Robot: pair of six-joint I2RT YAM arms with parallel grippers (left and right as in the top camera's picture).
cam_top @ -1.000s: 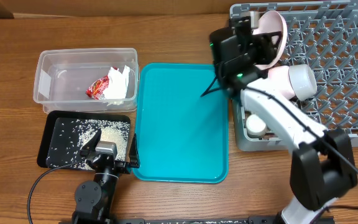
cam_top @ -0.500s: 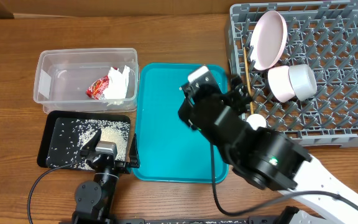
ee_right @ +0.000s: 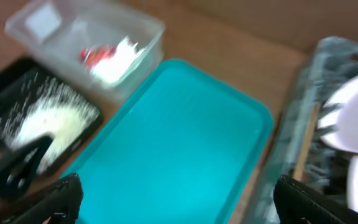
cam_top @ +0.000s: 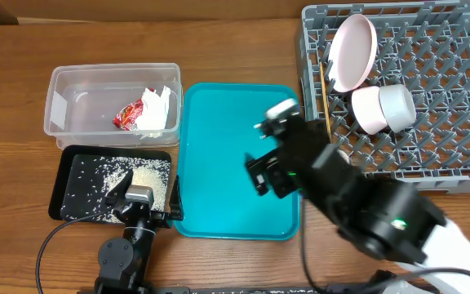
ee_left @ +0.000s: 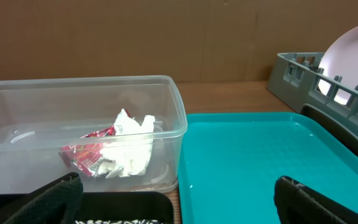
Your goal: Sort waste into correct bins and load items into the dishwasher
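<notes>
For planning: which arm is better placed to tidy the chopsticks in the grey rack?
Right, likely: the right arm hangs over the teal tray beside the rack; the left arm sits by the black tray, far off.

The left arm (cam_top: 126, 250) sits folded low at the lower left of the overhead frame. The left end effector (ee_left: 178, 190) points toward the top of that frame, fingers spread wide. The right arm (cam_top: 365, 208), blurred, fills the lower right and reaches up-left to mid-frame. The right end effector (ee_right: 176, 196) likewise has its fingers far apart.
</notes>
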